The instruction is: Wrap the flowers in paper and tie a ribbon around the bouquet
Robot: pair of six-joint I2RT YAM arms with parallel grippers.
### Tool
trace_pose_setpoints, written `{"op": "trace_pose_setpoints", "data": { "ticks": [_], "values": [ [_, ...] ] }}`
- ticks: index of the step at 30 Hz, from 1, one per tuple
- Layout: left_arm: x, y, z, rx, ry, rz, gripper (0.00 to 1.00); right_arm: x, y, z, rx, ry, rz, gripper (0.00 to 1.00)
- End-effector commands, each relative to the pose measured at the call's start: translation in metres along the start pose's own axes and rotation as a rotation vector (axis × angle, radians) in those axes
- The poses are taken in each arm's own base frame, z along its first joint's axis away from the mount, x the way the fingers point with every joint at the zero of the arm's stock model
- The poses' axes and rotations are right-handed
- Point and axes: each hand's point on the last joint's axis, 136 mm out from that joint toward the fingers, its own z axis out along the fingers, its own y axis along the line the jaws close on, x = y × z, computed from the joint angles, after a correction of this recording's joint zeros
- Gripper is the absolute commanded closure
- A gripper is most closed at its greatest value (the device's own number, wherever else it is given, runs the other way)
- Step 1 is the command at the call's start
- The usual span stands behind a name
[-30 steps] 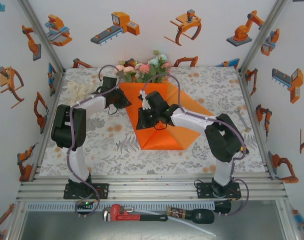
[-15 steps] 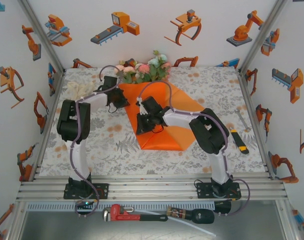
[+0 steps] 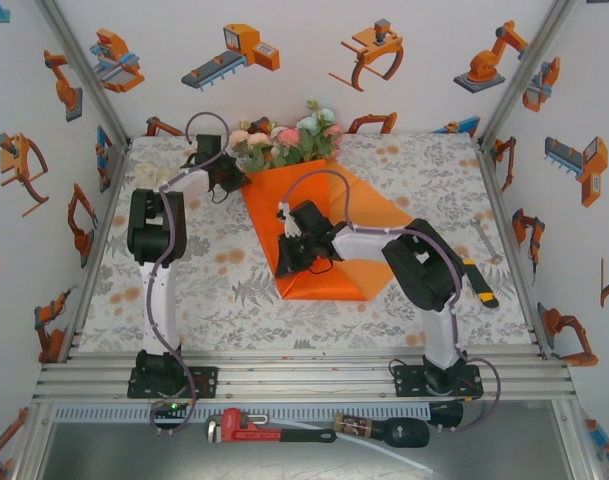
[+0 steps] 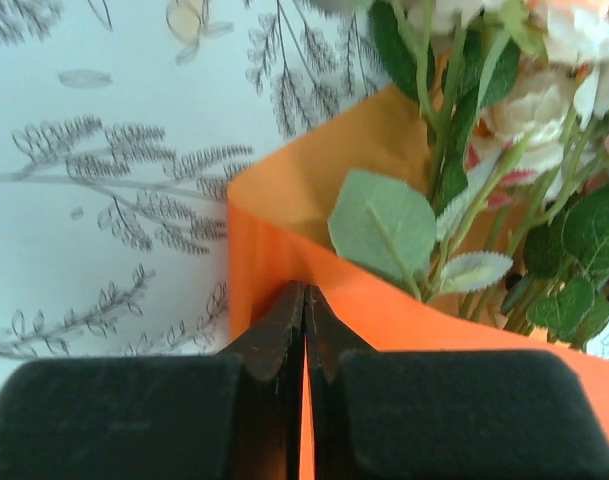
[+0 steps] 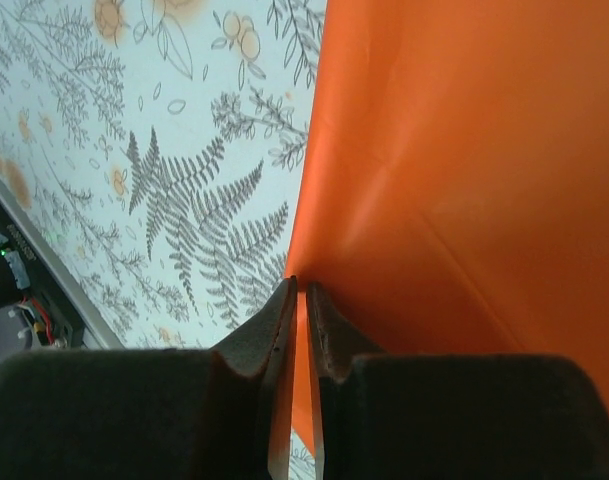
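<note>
The orange paper [image 3: 349,240] lies mid-table with the flowers [image 3: 289,140] at its far end, stems on the sheet. My left gripper [image 3: 238,178] is shut on the paper's far left corner, right beside the leaves. In the left wrist view the shut jaws [image 4: 304,292] press on the orange paper by its edge [image 4: 274,200], with roses and leaves [image 4: 484,130] just beyond. My right gripper [image 3: 285,262] is slightly open at the paper's left edge, nearer to me. The right wrist view has its jaws [image 5: 301,290] slightly apart over that raised edge [image 5: 464,200]. A bit of cream ribbon [image 3: 149,178] lies at the far left.
A small wrench [image 3: 484,236] and a yellow-black knife [image 3: 480,283] lie on the floral cloth at the right. A red pipe wrench [image 3: 254,428] and another tool [image 3: 384,431] sit on the shelf below the table's near edge. Walls close in on three sides.
Both grippers have closed a little. The left one moved toward the back to the corner. The right one moved lower, and its elbow swung in.
</note>
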Motion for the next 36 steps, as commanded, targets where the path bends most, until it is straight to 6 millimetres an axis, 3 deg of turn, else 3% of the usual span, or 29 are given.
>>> {"op": "trace_pose_setpoints", "data": {
  "ticks": [1, 5, 8, 11, 14, 20, 23, 31, 36],
  "values": [
    [-0.033, -0.001, -0.014, 0.006, -0.033, -0.01, 0.9, 0.011, 0.003, -0.008, 0.002, 0.024, 0.004, 0.86],
    [-0.063, -0.036, -0.064, 0.078, -0.088, 0.006, 0.9, -0.008, 0.019, -0.022, -0.009, -0.029, -0.015, 0.85],
    [-0.061, -0.061, -0.111, 0.144, -0.119, -0.014, 0.89, -0.027, 0.027, -0.032, -0.009, -0.089, -0.025, 0.85],
    [-0.027, -0.072, -0.147, 0.193, -0.139, -0.037, 0.88, -0.043, 0.017, -0.039, 0.018, -0.145, 0.008, 0.85],
    [0.025, -0.072, -0.162, 0.17, -0.085, 0.001, 0.88, -0.047, -0.001, -0.042, 0.038, -0.169, 0.061, 0.85],
    [0.127, -0.058, -0.158, 0.097, 0.142, 0.074, 0.9, -0.036, -0.021, -0.045, 0.069, -0.149, 0.096, 0.86],
    [0.151, -0.04, -0.147, 0.045, 0.187, 0.084, 0.91, -0.03, -0.026, -0.044, 0.08, -0.14, 0.111, 0.87],
    [0.16, -0.011, -0.106, -0.02, 0.205, 0.112, 0.93, -0.018, -0.031, -0.043, 0.084, -0.124, 0.135, 0.88],
    [0.133, 0.027, -0.088, -0.151, 0.126, 0.062, 0.98, -0.013, -0.033, -0.045, 0.089, -0.121, 0.144, 0.88]
  ]
}}
